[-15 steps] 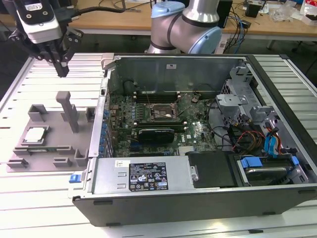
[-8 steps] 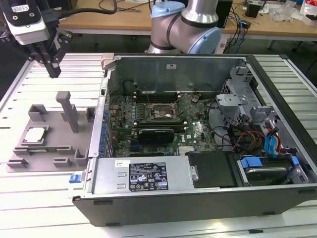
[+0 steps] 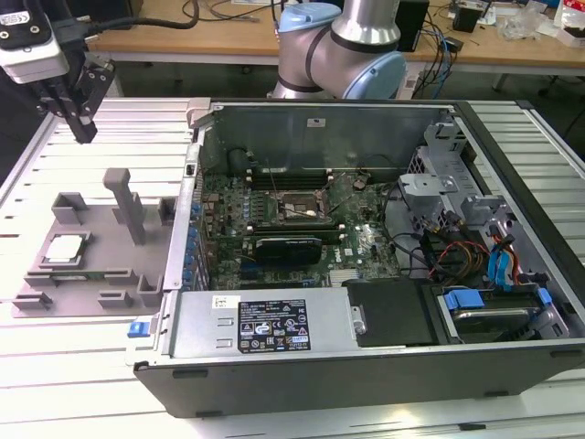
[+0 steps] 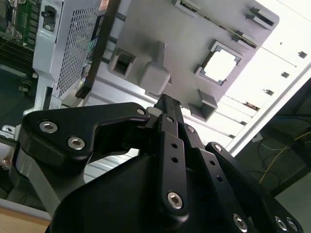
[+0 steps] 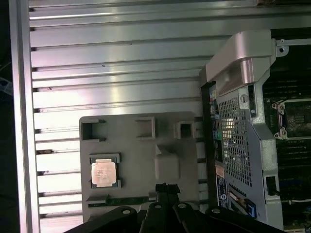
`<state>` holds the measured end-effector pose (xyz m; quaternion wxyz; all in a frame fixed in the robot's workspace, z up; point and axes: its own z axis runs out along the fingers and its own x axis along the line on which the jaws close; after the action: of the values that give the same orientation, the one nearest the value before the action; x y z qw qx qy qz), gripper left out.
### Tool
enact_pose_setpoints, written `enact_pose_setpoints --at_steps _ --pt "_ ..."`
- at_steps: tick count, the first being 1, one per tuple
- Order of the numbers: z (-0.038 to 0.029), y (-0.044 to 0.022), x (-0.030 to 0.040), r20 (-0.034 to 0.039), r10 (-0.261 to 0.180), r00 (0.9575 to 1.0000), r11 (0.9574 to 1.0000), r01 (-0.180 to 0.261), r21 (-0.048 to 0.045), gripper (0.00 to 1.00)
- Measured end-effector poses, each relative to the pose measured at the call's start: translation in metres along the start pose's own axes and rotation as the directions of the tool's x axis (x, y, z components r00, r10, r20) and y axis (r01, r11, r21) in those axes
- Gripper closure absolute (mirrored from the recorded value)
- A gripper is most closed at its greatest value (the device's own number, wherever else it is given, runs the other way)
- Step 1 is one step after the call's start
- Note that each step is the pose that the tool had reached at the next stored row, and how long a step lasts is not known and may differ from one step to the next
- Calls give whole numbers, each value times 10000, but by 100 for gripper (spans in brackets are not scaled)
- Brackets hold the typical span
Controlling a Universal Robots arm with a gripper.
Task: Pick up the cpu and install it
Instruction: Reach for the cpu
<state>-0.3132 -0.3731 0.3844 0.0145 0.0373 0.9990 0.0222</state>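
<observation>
Gripper (image 3: 83, 133) hangs high over the slatted table (image 3: 82, 375), above the grey fixture plate (image 3: 102, 263) and well apart from everything. In both wrist views the fingers look pressed together with nothing between them, though the linkage hides part of the tips, so we hedge slightly on that.

The cpu (image 3: 66, 248) lies flat in its square nest on the plate, shiny side up. The corner lugs around it show best in the first wrist view (image 5: 104, 173). It sits at the exterior view's left, outside the computer case (image 3: 302, 370). The open socket (image 3: 294, 208) is on the board inside the case.

We judge the step in hand to be the approach for the pick, with nothing grasped. To do it well:
- spread the fingers before coming down, wider than the chip
- square the pads to two opposite edges, between the lugs and not onto them
- come down vertically, clear of the upright post (image 3: 128, 208) beside the nest
- grip lightly by the rim and keep the chip level
</observation>
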Motion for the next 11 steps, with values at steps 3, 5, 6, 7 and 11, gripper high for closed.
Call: enact_pose_setpoints --at_steps 3,5,6,7,11 --pt "40 13 67 0 0 10000 10000 0 0 89" --pt "67 9 128 0 0 10000 10000 0 1 89" --pt "73 8 142 0 0 10000 10000 0 0 89" --pt "84 6 168 0 0 10000 10000 0 0 89" --pt "124 -4 277 0 1 10000 10000 -1 1 89"
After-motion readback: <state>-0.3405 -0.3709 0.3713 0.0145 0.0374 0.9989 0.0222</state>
